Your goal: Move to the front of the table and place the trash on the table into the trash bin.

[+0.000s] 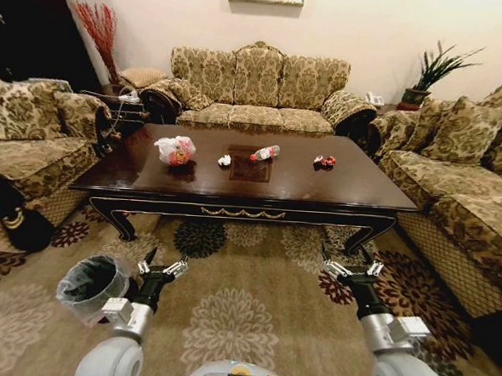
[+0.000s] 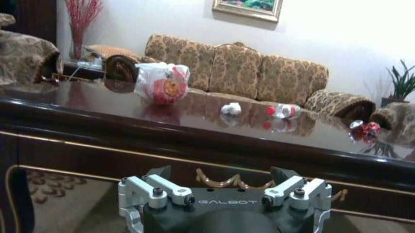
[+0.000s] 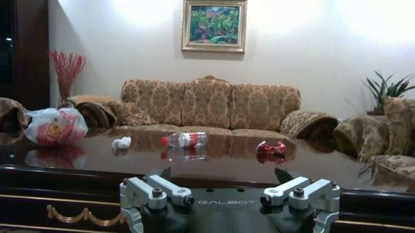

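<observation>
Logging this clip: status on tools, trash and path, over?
Left tool and right tool open, empty, short of the table. Bag, paper wad, bottle, wrapper on top. Trash bin by left arm. Path clear.

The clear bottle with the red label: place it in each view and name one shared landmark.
Head view: bottle lying mid-table, beyond the square inlay.
Left wrist view: bottle between paper wad and wrapper.
Right wrist view: bottle, same neighbours.
Shared landmark: plastic bag.
</observation>
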`<state>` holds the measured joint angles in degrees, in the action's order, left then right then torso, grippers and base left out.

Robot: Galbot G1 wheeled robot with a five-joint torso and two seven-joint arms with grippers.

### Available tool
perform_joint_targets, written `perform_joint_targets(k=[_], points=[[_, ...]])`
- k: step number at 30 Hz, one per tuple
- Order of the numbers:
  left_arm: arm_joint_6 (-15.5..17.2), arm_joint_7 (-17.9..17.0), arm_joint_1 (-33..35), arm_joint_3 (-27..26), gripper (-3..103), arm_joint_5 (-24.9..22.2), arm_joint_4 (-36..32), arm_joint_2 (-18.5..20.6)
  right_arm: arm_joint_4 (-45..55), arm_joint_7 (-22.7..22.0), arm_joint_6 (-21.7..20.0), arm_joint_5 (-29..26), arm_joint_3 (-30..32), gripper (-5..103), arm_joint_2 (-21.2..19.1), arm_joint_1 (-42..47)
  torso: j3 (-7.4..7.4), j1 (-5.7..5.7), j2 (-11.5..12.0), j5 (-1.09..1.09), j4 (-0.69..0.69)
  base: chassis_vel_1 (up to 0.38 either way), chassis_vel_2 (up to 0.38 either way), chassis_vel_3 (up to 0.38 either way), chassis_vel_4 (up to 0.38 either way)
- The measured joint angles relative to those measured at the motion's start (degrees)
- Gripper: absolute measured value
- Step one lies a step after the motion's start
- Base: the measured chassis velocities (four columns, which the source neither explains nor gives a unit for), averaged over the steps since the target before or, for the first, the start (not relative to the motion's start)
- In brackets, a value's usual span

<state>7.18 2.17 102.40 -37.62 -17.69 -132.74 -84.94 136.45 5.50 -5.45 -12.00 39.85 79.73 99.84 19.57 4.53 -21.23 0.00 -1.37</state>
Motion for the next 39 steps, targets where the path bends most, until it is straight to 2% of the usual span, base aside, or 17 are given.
perform_joint_targets(k=[12,23,36,39], points=[[-0.26,-0.59,-0.65,0.71,100,-0.49,1.72,-0.85,-0.02,-0.81,-1.07,-1.88,-0.49,100,-0.66,-0.09,0.00,0.00,0.00,0.00,0.00,0.059,0.059,-0.067,-0.050],[-0.24,-0.57,-1.22,1.19,100,0.26,2.28,-2.30,-0.75,0.63,-1.08,-1.68,-1.45,100,0.27,0.04,0.00,0.00,0.00,-0.01,0.00,0.254,0.252,-0.252,-0.252],[-0.04,-1.41,-1.38,-1.22,100,-0.13,3.64,-1.03,-1.29,0.52,-1.12,-2.36,-1.96,100,0.28,-0.26,0.00,0.01,0.00,-0.04,-0.01,0.239,0.223,-0.224,-0.221],[1.17,-2.09,-1.84,-3.23,100,-0.55,5.72,0.31,-1.62,0.05,-0.11,-2.43,-2.00,100,0.34,-0.44,0.00,0.00,0.00,0.00,0.00,0.015,0.013,-0.002,-0.041]])
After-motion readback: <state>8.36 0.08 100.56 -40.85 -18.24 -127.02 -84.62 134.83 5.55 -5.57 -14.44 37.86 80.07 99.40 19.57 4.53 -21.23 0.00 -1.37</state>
